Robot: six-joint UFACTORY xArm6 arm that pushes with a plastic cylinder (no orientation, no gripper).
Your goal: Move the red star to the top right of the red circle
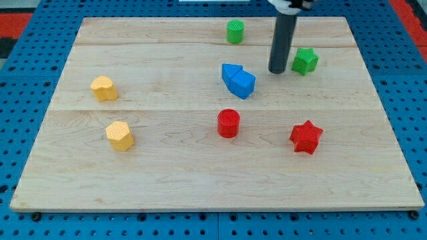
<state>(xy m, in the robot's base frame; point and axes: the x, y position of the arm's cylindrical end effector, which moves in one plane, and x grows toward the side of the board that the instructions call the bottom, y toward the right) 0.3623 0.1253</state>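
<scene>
**Tip up top, star untouched**

Cam view: my tip (277,71), bare rod holding nothing, sits btwn blue plastic blocks (238,81) and green plastic star (305,61). Red plastic star (306,137) lies right of red plastic circle (228,123), slightly lower, well apart, on wooden board (167,173).

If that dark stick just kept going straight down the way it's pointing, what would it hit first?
Just the wooden board. My tip points straight down at bare wood between the blue blocks and the green star, touching neither as far as this view shows.
</scene>
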